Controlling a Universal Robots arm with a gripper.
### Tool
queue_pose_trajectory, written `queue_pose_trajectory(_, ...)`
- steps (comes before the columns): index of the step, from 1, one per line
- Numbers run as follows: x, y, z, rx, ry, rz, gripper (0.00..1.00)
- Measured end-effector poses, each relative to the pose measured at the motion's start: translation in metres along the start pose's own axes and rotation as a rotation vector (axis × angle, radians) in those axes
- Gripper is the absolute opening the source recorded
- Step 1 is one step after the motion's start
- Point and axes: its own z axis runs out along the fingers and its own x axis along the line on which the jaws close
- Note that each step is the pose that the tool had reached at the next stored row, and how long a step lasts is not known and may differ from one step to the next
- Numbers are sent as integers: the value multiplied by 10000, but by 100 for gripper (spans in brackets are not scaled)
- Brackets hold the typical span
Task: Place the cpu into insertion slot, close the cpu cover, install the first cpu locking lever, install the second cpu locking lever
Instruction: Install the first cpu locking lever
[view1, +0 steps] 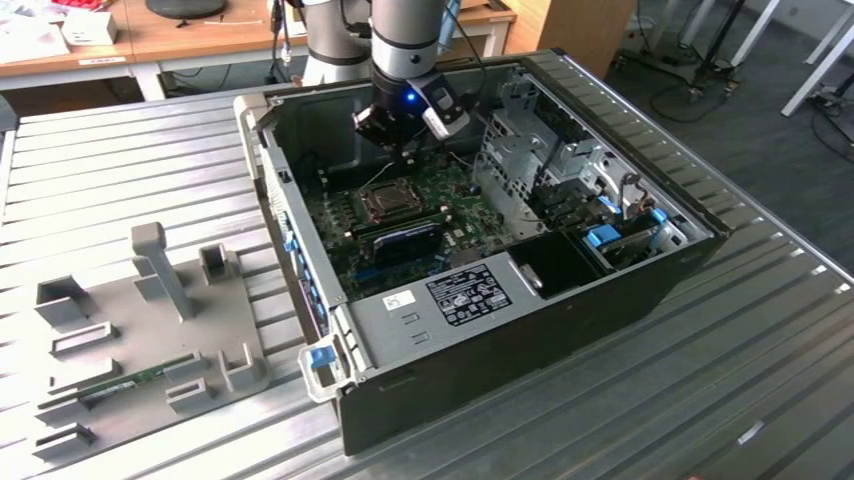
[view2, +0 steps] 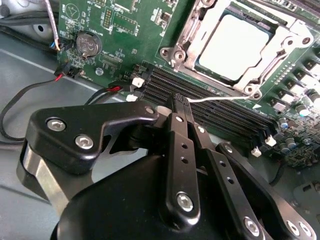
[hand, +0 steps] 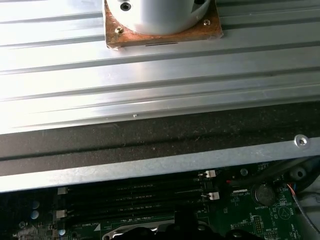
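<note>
Both black fingers (view2: 182, 150) of your gripper (view2: 181, 100) are pressed together, gripping the free end of the thin metal cpu locking lever, above the long black memory slots (view2: 215, 107) beside the small square grey-topped cpu (view2: 232, 47).

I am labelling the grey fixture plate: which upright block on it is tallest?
The narrow post near the plate's far edge; it rises clearly above every other block.

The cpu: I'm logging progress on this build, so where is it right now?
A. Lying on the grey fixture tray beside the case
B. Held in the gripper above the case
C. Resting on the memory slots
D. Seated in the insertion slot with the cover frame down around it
D: in the second wrist view the cpu lies flat in the insertion slot, with the cpu cover framing it; the gripper sits apart over the memory slots.
</note>
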Motion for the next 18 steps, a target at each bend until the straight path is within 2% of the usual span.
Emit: queue_pose_trajectory(18, 38, -3, -12, 0, -17, -4, 10)
